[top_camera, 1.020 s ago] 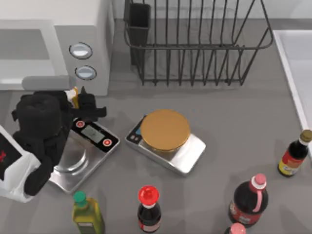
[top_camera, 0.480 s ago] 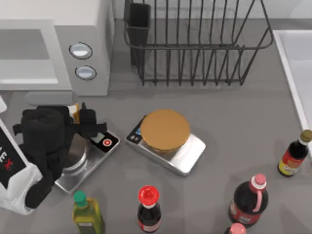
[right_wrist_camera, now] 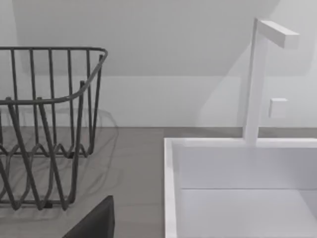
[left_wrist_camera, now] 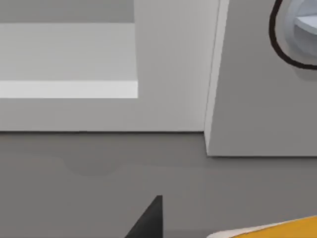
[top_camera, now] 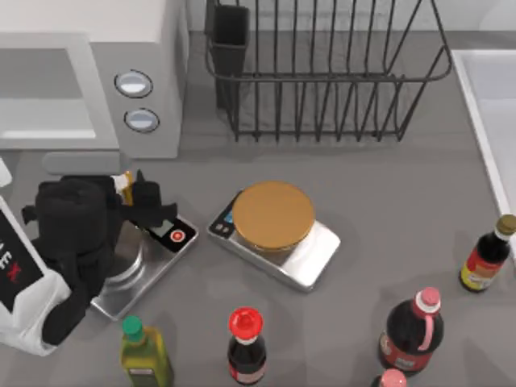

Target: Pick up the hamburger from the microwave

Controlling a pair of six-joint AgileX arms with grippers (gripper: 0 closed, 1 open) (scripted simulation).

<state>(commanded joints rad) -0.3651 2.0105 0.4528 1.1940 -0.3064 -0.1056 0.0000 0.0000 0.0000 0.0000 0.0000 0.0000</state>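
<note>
The white microwave (top_camera: 89,24) stands at the table's back left with its cavity open toward me. Just in front of it, my left gripper (top_camera: 131,184) is shut on the hamburger (top_camera: 125,185). From above, only a small yellow and whitish sliver of the hamburger shows between the black fingers. In the left wrist view its tan-orange edge (left_wrist_camera: 270,229) sits beside a dark fingertip (left_wrist_camera: 148,223), facing the microwave's cavity (left_wrist_camera: 69,59) and a knob (left_wrist_camera: 297,29). A dark part of my right gripper (right_wrist_camera: 94,224) shows near the rack and the sink.
A silver scale (top_camera: 121,286) lies under the left gripper. A second scale (top_camera: 310,258) carries a golden-brown disc (top_camera: 272,215). A black wire rack (top_camera: 322,72) stands at the back. Several bottles (top_camera: 246,347) line the front, and a white sink (top_camera: 492,89) is at the right.
My left gripper has drawn back from the microwave's front toward the near edge with the hamburger in it, and has hardly moved over the last half second.
</note>
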